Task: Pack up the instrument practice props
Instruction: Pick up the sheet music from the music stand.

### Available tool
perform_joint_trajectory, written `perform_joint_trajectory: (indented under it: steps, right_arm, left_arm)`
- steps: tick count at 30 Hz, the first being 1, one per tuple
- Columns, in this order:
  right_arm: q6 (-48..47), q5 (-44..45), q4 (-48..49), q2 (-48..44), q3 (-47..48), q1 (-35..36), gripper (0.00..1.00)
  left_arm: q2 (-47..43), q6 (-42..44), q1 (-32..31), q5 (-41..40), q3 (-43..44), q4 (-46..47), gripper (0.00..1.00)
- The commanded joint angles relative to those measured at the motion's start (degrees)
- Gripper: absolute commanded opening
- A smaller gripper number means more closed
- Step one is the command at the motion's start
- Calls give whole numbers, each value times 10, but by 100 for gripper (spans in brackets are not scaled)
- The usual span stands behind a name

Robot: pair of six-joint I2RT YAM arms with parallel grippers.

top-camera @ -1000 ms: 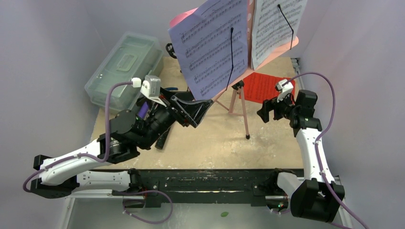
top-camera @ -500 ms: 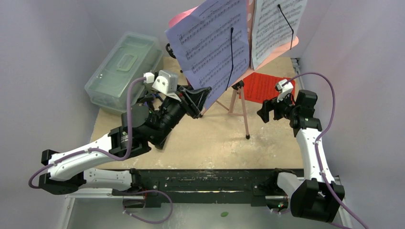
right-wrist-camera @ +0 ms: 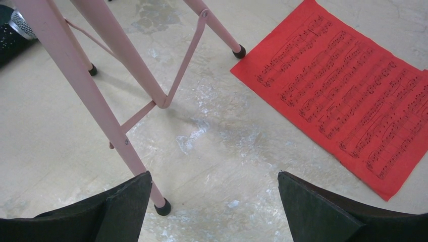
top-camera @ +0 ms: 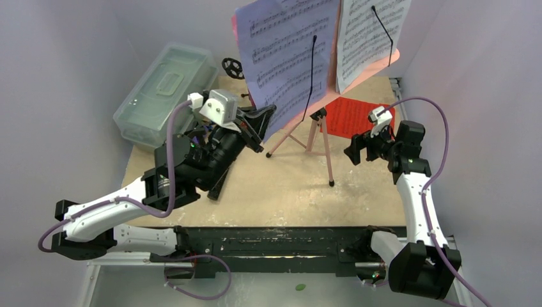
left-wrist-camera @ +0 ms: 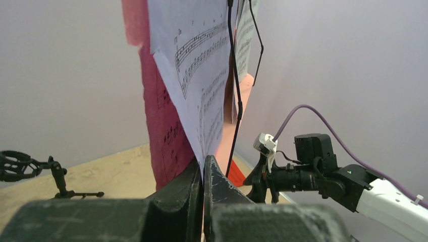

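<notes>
Left gripper (left-wrist-camera: 203,165) tight on lilac page (left-wrist-camera: 194,80), at bottom corner

Lilac page (top-camera: 287,45): thin matt paper
Red page (right-wrist-camera: 348,96): matt paper
Rack legs (right-wrist-camera: 81,75): smooth, satin-painted
Desk (right-wrist-camera: 217,141): rough, scuffed, matt
Case (top-camera: 163,89): clear glossy plastic

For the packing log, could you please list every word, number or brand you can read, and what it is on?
No words, numbers or brands are readable.
lilac page: music notation only.
white page: notation, too small to read.
red page: notation only, no words.
clear case: no label visible.
</notes>
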Motion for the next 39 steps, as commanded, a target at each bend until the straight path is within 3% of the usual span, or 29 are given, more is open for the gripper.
perform_joint_trajectory:
  steps: [1, 21, 39]
  right_arm:
    - [-8, -21, -6, -13, 8, -1, 99]
    - [-12, -29, -9, -13, 7, 0, 99]
    - [-14, -37, -12, -13, 7, 0, 99]
  left_arm:
    - [-22, 50, 1, 20, 37, 44, 0]
    - [-14, 125, 1, 55, 115, 111, 0]
    - [-62, 111, 1, 114, 107, 190, 0]
